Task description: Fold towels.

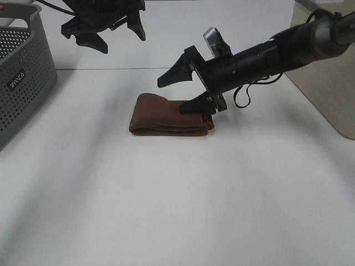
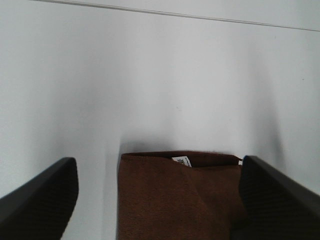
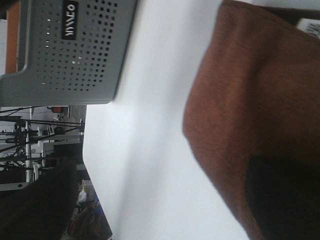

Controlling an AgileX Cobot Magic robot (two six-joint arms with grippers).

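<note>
Folded towel (image 1: 169,114) lies mid-bench (image 1: 166,210), my right end effector (image 1: 182,90) spread wide with lower finger on its right end, left end effector (image 1: 117,34) open, raised behind it.

Lab, white table (image 1: 166,210), tripods (image 3: 35,130)

Folded brown towel (image 3: 250,100) lies on white table (image 3: 150,150) near grey basket (image 3: 75,50).
</note>
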